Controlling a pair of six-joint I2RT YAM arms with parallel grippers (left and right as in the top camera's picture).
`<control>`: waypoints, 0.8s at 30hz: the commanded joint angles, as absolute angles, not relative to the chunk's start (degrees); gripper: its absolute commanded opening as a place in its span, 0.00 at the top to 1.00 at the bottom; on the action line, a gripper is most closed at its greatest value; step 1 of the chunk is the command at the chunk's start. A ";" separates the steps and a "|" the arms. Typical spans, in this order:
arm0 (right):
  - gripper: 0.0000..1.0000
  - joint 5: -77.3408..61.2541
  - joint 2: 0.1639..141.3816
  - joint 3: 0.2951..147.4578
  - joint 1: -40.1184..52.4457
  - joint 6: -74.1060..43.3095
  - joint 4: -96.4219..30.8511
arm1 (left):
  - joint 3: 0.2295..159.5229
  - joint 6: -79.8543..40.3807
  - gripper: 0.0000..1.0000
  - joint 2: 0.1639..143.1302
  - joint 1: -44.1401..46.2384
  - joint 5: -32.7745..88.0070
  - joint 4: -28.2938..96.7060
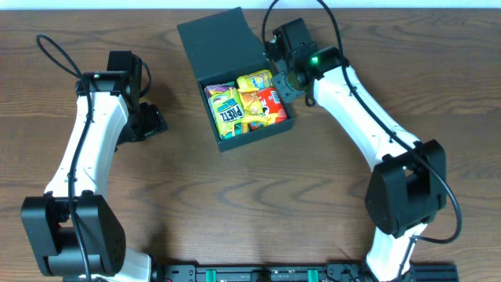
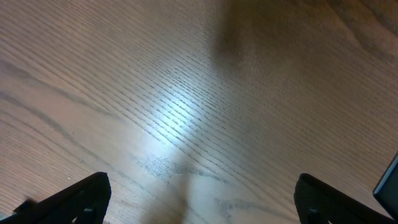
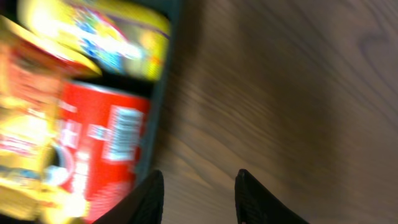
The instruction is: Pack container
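Observation:
The container (image 1: 221, 41) is a dark square box at the table's back middle, its flap lid raised at the far side. Inside lie a yellow-green packet (image 1: 228, 107), a yellow packet (image 1: 255, 81) and a red packet (image 1: 272, 102). My right gripper (image 1: 288, 82) hovers over the box's right wall. In the right wrist view that gripper (image 3: 198, 196) is open, with bare wood between its fingers, and the red packet (image 3: 99, 149) and box wall (image 3: 158, 124) lie to their left, blurred. My left gripper (image 1: 149, 121) is far left of the box, open (image 2: 202, 199) over bare wood.
The wooden table (image 1: 258, 204) carries only the box and both arms. A black rail (image 1: 297, 274) runs along the front edge between the arm bases. Cables loop above each arm.

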State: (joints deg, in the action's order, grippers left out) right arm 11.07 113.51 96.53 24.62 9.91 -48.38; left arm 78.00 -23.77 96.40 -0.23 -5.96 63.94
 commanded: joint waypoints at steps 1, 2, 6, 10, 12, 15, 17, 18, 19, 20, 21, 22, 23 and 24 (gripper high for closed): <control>0.66 17.08 113.16 93.06 24.43 13.15 -48.31 | 77.78 -24.01 0.05 96.64 -0.40 -5.93 64.05; 0.67 16.45 113.16 92.27 24.45 13.15 -48.16 | 77.78 -24.01 0.05 96.66 -0.40 -5.93 64.05; 0.67 10.44 113.16 89.06 24.45 13.15 -47.86 | 77.78 -24.01 0.05 96.66 -0.40 -5.93 64.05; 0.66 9.43 113.16 88.14 24.47 12.88 -48.05 | 77.78 -24.01 0.05 96.64 -0.40 -5.93 64.05; 0.66 9.65 112.99 88.16 24.43 12.86 -48.07 | 77.78 -24.01 0.05 96.64 -0.40 -5.93 64.05; 0.66 9.58 111.83 88.16 24.43 11.31 -49.39 | 77.78 -24.01 0.05 96.64 -0.40 -5.93 64.05; 0.68 9.47 110.69 88.16 24.43 9.78 -50.37 | 77.78 -24.01 0.05 96.64 -0.40 -5.93 64.05; 0.69 8.69 110.17 88.16 24.43 9.69 -50.68 | 77.78 -24.01 0.05 96.64 -0.40 -5.93 64.05; 0.69 7.77 109.91 88.16 24.43 9.69 -50.81 | 77.78 -24.01 0.05 96.66 -0.40 -5.93 64.05; 0.69 6.09 109.75 88.16 24.43 9.69 -50.85 | 77.78 -24.01 0.05 96.64 -0.40 -5.93 64.05; 0.69 4.73 109.75 88.16 24.45 9.69 -50.78 | 77.78 -24.01 0.05 96.64 -0.40 -5.93 64.05; 0.70 3.55 109.75 88.16 24.47 9.69 -50.57 | 77.78 -24.01 0.05 96.66 -0.40 -5.93 64.05; 0.70 3.33 109.78 88.16 24.47 9.67 -50.35 | 77.78 -24.01 0.05 96.66 -0.40 -5.93 64.05; 0.70 3.38 109.75 88.16 24.47 9.67 -49.93 | 77.78 -24.01 0.05 96.64 -0.40 -5.93 64.05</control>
